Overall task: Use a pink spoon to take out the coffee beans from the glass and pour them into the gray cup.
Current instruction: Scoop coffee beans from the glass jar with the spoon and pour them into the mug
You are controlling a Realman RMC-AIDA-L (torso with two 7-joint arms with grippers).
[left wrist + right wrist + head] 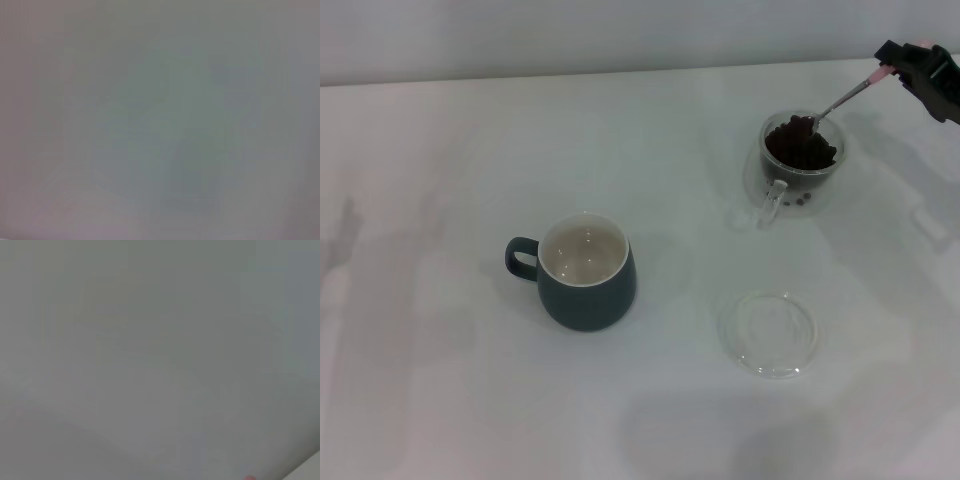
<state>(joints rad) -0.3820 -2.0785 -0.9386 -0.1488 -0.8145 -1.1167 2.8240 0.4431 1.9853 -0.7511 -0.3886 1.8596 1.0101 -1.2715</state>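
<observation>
In the head view the clear glass (798, 165) stands at the far right, its handle toward me, with a heap of dark coffee beans (801, 145) in it. My right gripper (898, 62) at the far right edge is shut on the pale pink handle of the pink spoon (845, 98). The spoon slants down to the left and its metal bowl is in the beans. The gray cup (585, 273) stands left of centre, handle to its left, its cream inside bare. The left gripper is out of view. Both wrist views show only blank grey surface.
A flat clear glass dish (771, 332) lies on the white table (440, 380), in front of the glass and right of the gray cup. A few loose beans (804, 199) show low in the glass near its handle.
</observation>
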